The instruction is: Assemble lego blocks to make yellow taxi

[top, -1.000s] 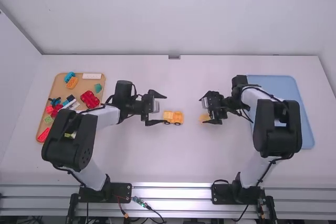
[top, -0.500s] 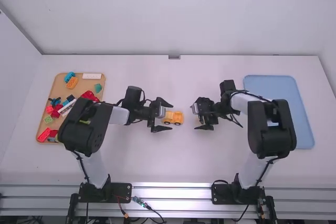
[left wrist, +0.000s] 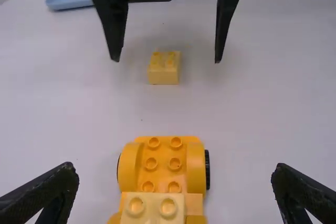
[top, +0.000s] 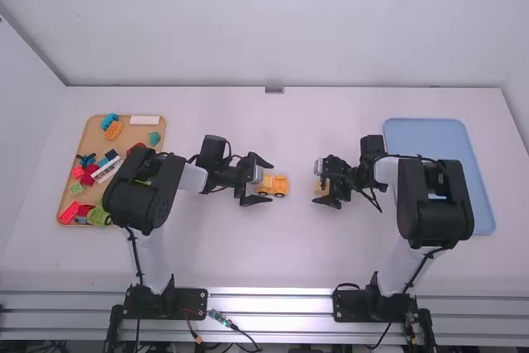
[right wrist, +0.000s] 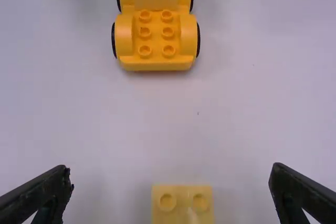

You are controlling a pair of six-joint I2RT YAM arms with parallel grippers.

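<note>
Left pincer (left wrist: 176,170) and right pincer (right wrist: 172,172): fingers apart. I should centre the yellow block (right wrist: 182,203) between the right pincer's fingers, then clamp squarely.

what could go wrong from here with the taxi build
The car sits on wheels between the open fingers of the left hand, so a nudge might roll it out of line. The small loose block lies between the right hand's open fingers and could slip or twist if they close unevenly.
</note>
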